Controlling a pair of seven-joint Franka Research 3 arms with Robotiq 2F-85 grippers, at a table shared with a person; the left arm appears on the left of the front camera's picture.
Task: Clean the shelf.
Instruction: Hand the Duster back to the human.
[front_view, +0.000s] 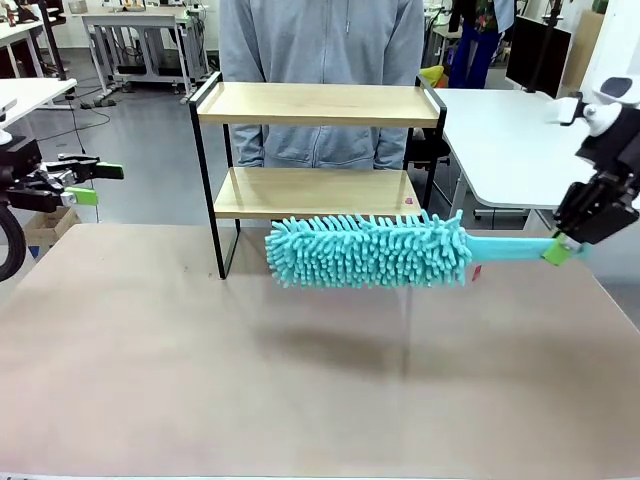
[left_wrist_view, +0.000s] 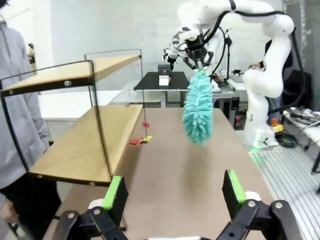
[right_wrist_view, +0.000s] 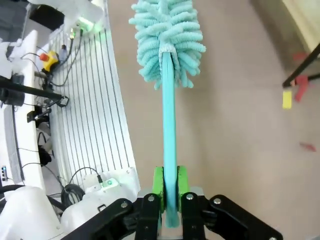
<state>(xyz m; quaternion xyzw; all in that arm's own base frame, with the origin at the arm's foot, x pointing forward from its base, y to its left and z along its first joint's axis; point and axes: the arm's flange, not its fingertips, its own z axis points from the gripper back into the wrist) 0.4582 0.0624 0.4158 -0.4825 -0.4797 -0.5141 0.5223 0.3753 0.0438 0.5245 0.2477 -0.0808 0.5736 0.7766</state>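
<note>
Desk and shelf

A wide beige desk (front_view: 300, 380) carries the shelf (front_view: 318, 105), a two-tier rack of light wooden boards in a thin black frame, standing at the desk's far edge. Small red and yellow markers (left_wrist_view: 140, 140) lie on the desk just beside the shelf's foot.

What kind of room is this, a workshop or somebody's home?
Most likely a robotics lab, not a home. A white robot arm holds a teal duster in its right claw near a small shelf on a test table, with more white worktables and cabling behind.
</note>
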